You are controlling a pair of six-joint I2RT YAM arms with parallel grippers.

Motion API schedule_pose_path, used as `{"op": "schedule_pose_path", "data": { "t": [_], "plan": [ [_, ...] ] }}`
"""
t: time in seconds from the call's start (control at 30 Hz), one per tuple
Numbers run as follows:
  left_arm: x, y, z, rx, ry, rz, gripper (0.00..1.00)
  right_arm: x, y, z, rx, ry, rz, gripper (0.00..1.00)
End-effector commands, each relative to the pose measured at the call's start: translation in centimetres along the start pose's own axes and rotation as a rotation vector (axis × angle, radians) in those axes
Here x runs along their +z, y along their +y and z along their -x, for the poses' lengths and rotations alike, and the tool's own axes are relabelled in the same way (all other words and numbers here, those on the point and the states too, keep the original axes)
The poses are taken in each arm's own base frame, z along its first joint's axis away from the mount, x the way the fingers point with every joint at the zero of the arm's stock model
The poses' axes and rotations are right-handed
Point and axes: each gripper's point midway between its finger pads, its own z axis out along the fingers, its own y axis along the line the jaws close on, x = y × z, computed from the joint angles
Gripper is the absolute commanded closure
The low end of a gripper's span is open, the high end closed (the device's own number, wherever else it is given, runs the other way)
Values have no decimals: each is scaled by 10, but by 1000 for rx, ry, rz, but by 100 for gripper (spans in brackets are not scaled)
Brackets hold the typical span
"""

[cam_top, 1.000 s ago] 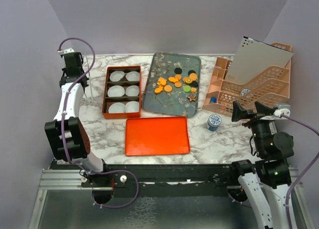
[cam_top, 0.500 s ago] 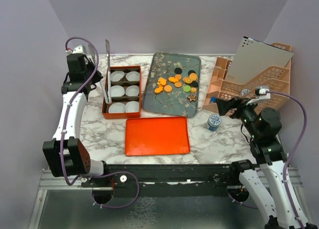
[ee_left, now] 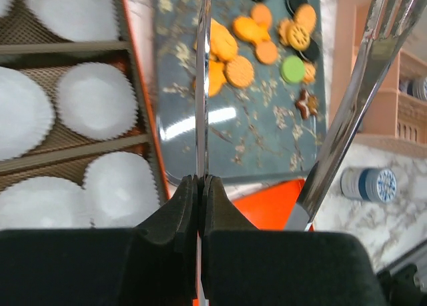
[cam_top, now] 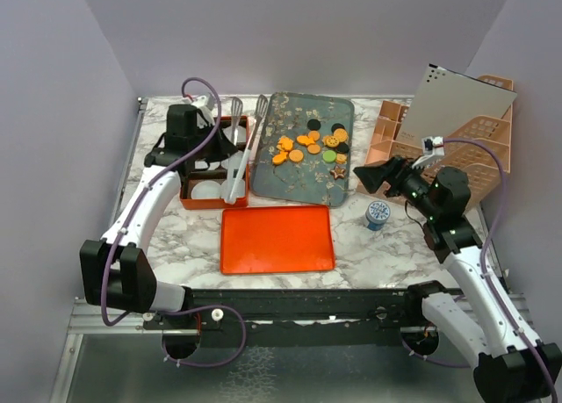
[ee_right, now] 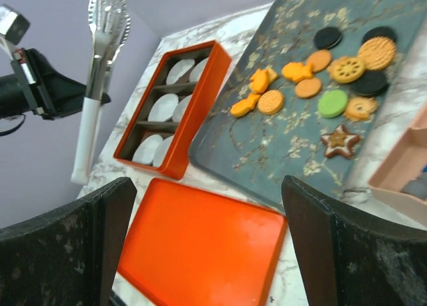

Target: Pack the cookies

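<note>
— Two arms live. What do you get from above?
— I see the left jaws clenched on the tongs [cam_top: 249, 145], held over the orange box [cam_top: 211, 203]. Their long axis runs away from me, with the tips by the far-left corner of the tray [cam_top: 290, 182]. The cookies [cam_top: 309, 143] lie on that tray, to the right of the tips.
— Left wrist?
— The jaws pinch one leg of the tongs and the other leg splays right. The cookies sit ahead and to the right, the liners [ee_left: 97, 99] to the left.
— Right wrist?
— The right jaws gape wide with nothing between them. The cookies are ahead, across the tray.
— Which arm goes?
— The left, I judge. It has the tool, so the tips must swing right and down.
</note>
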Motion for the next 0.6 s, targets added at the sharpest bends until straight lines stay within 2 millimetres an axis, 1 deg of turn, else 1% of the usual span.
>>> {"op": "schedule_pose_path", "data": {
  "t": [0.0,0.1,0.23,0.37,0.47,0.57],
  "plan": [
    [7,-28,-34,42,90,-105,100,19,22,-13,80,3,105,0],
    [10,-34,-54,56,135,-121,100,35,37,-26,99,17,119,1],
    [10,-41,-70,75,169,-142,100,55,51,-35,146,6,138,2],
    [9,-42,-77,95,174,-133,100,77,60,-50,207,2,133,4],
    [10,-43,-84,106,184,-128,100,92,73,-61,239,7,141,5],
    [10,-48,-90,128,197,-140,100,105,87,-72,266,18,154,11]
  ]
}}
